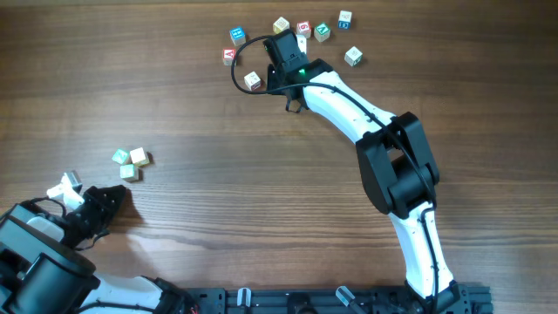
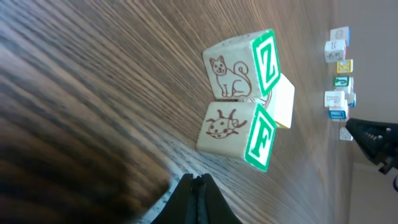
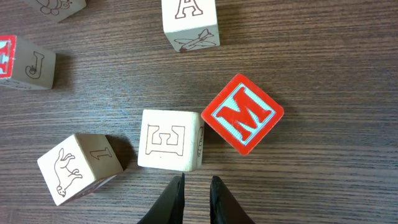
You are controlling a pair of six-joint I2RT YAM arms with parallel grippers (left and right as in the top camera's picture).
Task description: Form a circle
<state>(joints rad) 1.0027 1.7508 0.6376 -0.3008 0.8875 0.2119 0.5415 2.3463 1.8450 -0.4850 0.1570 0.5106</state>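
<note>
At the near left of the table, your left gripper (image 2: 196, 185): clenched tight, fingers pressed together with nothing between them, tips just short of the cubes ahead.
Circle: you have no ring on the table; what stands for it is the three-cube cluster (image 1: 138, 158), left of centre, well apart from the far scatter.
Z cube (image 2: 230, 68): green Z on one face, a line-drawn cat on the next; it touches the F cube.
F cube (image 2: 227, 127): green F, with a ladybird drawn on the adjoining face.
Third cube (image 2: 283, 102): pale and tucked behind those two; you cannot read any writing on it.
Far scatter (image 1: 353, 57): loose letter cubes at the far middle of the table, lying around your right arm's wrist.
J cube (image 3: 28, 65): an outlined J, with a red face at its left.
I cube (image 3: 78, 168): a letter I and a four-legged animal, tilted, just beside the E cube.
E cube (image 3: 169, 140): an outlined E facing up.
A cube (image 3: 189, 22): A above an aeroplane drawing.
M cube (image 3: 242, 114): red M on pale blue with a red border, turned diamond-wise, one corner touching the E cube.
Right gripper (image 3: 196, 193): released, a narrow gap between the tips, grasping nothing, just beside the E cube.
</note>
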